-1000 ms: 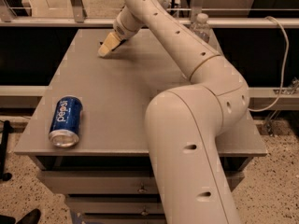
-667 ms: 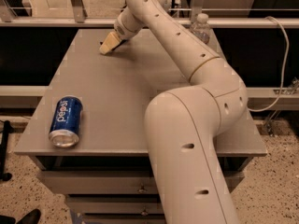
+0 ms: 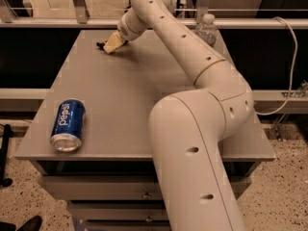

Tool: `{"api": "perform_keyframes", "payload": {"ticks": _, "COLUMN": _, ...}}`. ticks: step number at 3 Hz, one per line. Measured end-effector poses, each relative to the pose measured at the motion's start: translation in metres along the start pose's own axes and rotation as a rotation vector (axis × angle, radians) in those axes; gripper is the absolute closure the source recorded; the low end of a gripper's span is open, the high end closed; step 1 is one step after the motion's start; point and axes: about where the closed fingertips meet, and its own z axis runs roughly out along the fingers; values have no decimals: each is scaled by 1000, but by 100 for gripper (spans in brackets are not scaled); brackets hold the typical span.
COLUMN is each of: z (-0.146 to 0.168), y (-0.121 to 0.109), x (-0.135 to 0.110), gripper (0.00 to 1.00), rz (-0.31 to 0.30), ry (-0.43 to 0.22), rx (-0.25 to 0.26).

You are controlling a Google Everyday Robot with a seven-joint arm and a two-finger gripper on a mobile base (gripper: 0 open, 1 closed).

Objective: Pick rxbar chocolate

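Reaching across the table (image 3: 144, 105) with the gripper (image 3: 111, 44), right beside the rxbar chocolate (image 3: 100, 44). Cannot tell whether gripping.

Pepsi can (image 3: 67, 125) on its side, front-left of table (image 3: 125, 95). Gripper (image 3: 113, 44) low at table's far side, rxbar chocolate (image 3: 100, 45) just left of it. Water bottle (image 3: 207, 29) far right, behind arm (image 3: 192, 61).

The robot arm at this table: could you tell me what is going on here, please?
The robot's arm reaches across the table to its far side, where the gripper is low over a small dark item, apparently the rxbar chocolate. A grasp cannot be confirmed. A Pepsi can lies on its side near the front left corner, and a water bottle stands at the far edge.
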Motion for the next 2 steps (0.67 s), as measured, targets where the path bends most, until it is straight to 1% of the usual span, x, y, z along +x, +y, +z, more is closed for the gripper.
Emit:
{"api": "perform_keyframes", "payload": {"ticks": 1, "z": -3, "y": -1, "x": -3, "gripper": 96, "rz": -5, "ry": -4, "rx": 3}}
{"api": "perform_keyframes", "payload": {"ticks": 2, "z": -30, "y": -3, "x": -23, "gripper": 100, "rz": -62, "ry": -46, "rx": 39}}
